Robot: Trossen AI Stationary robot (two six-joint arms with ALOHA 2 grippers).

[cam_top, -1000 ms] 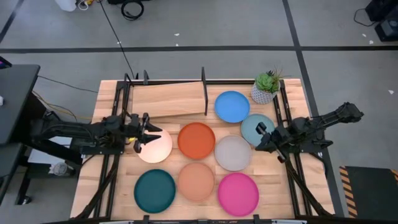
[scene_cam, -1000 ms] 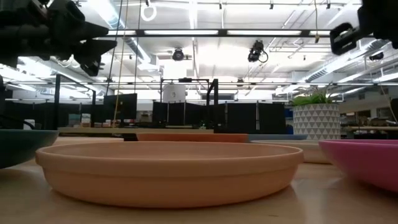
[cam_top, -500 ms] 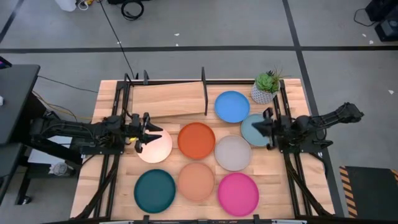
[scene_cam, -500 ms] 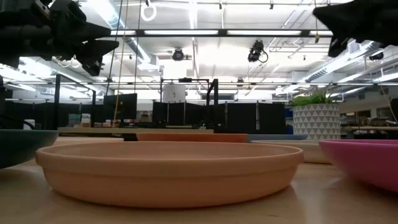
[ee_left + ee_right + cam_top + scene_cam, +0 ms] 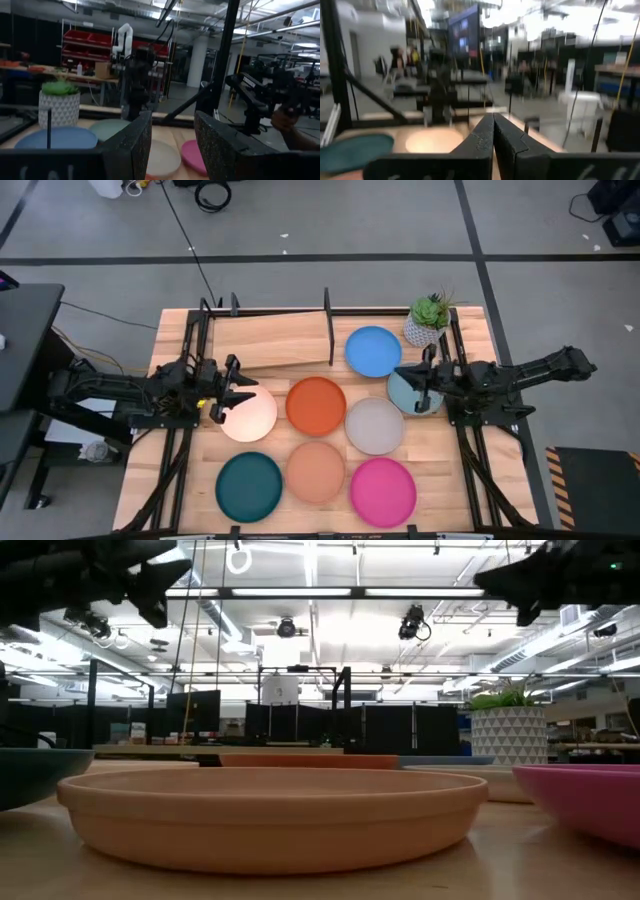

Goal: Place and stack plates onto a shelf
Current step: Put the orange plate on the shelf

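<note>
Eight plates lie flat on the plank table: blue (image 5: 373, 351), pale blue (image 5: 410, 394), orange (image 5: 316, 405), grey (image 5: 374, 425), cream (image 5: 252, 418), teal (image 5: 249, 486), tan (image 5: 316, 471) and magenta (image 5: 383, 491). The wooden shelf (image 5: 270, 342) in its black rod frame stands at the far left. My left gripper (image 5: 240, 387) hovers open above the cream plate's left rim; its gap shows in the left wrist view (image 5: 172, 125). My right gripper (image 5: 402, 373) is shut and empty, pointing toward the table's left above the pale blue plate; its closed fingers show in the right wrist view (image 5: 493, 120).
A potted green plant (image 5: 428, 320) in a white pot stands at the far right, beside the blue plate. Black frame rails run along both table sides (image 5: 462, 430). In the low view the tan plate (image 5: 270, 815) fills the foreground, and both grippers hang high above the plates.
My right gripper has swung from the table's right side toward the left and the far edge. It has turned level and now points left over the pale blue plate. My left gripper has risen a little above the cream plate. No plate has moved.
</note>
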